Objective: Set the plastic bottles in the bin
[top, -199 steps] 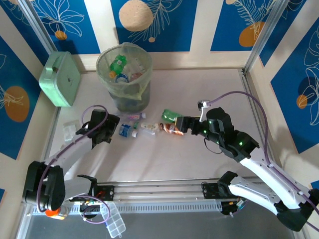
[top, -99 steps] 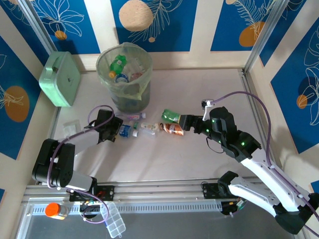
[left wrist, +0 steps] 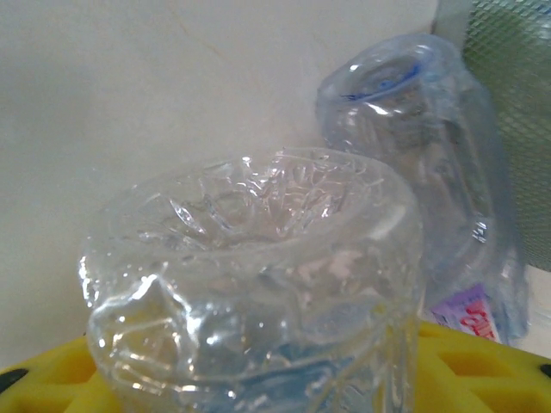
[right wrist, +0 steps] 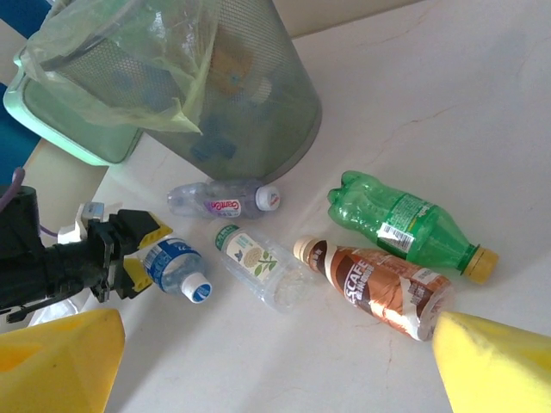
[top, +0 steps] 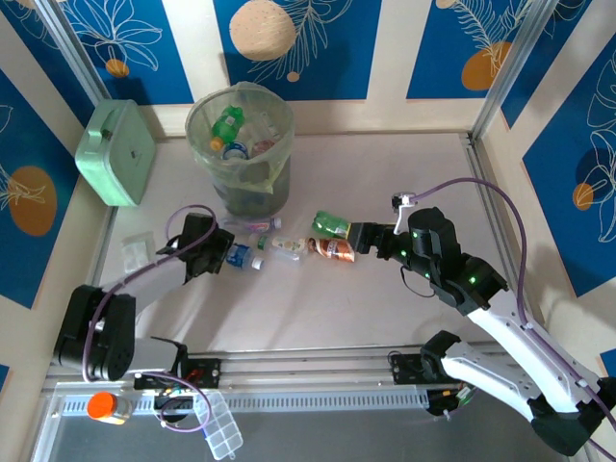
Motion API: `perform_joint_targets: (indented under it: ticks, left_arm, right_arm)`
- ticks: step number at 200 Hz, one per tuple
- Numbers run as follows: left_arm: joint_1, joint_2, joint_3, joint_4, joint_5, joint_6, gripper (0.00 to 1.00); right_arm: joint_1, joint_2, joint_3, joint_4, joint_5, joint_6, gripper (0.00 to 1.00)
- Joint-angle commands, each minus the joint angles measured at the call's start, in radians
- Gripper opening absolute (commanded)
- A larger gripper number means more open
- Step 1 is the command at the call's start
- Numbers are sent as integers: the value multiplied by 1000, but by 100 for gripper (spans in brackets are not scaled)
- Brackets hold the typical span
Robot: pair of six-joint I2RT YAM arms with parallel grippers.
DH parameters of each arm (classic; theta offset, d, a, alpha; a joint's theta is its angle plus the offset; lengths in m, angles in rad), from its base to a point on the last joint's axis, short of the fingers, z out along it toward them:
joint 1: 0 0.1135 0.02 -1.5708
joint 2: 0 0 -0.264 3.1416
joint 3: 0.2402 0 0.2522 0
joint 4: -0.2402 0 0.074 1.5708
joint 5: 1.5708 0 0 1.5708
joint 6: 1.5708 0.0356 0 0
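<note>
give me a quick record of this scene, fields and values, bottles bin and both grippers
bin: upright, bottles inside
lying on table: blue-label bottle, pink-label bottle, white-label bottle, brown bottle, green bottle
left gripper: jaws around the blue-label bottle's base, grip unclear
right gripper: open, empty, near the brown bottle
left of bin: mint-green box

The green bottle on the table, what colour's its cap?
Yellow cap on the green bottle, clearest in right wrist view.
</note>
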Motion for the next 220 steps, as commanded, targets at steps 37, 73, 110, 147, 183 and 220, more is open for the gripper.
perform_joint_targets:
  ticks: [37, 73, 110, 147, 183, 220]
  left_arm:
    - [-13, -283, -6, -201, -41, 81, 57]
    - [-23, -435, 16, -219, -26, 211, 58]
    - [-27, -542, 33, -179, 57, 432, 54]
    - [-33, -594, 122, -203, 117, 583, 52]
    - [-34, -556, 283, -238, 138, 694, 51]
    - [-32, -382, 539, -264, 224, 720, 51]
  right_arm:
    - [-3, -14, -5, 4, -41, 5, 92]
    - [24, 6, -5, 53, -120, -24, 92]
    - [92, 7, -9, 118, -150, -77, 92]
    - [149, 37, 12, 125, -172, -131, 92]
    - [176, 39, 4, 148, -129, -143, 92]
    - [175, 40, 5, 151, -118, -156, 92]
